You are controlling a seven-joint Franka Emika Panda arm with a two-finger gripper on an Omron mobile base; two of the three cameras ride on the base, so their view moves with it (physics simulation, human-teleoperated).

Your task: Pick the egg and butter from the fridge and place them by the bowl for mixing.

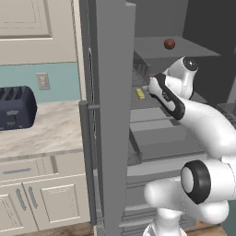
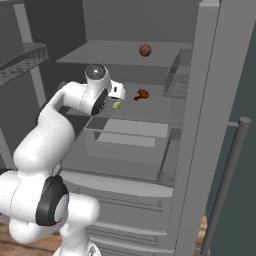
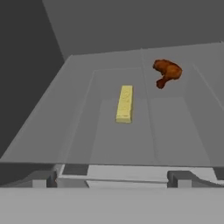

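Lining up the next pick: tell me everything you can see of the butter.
The butter is a small pale-yellow rectangular stick, matte, whole and unwrapped as far as the render shows. It lies flat on a grey shelf inside the fridge, the shelf below the egg's, its long axis running away from the hand camera. Nothing touches it but the shelf; the orange-brown lumpy item lies apart from it. The open tool is short of it.

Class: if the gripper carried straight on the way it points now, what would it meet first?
Most likely the butter, lying ahead of the open gripper on the fridge shelf; depth is uncertain.
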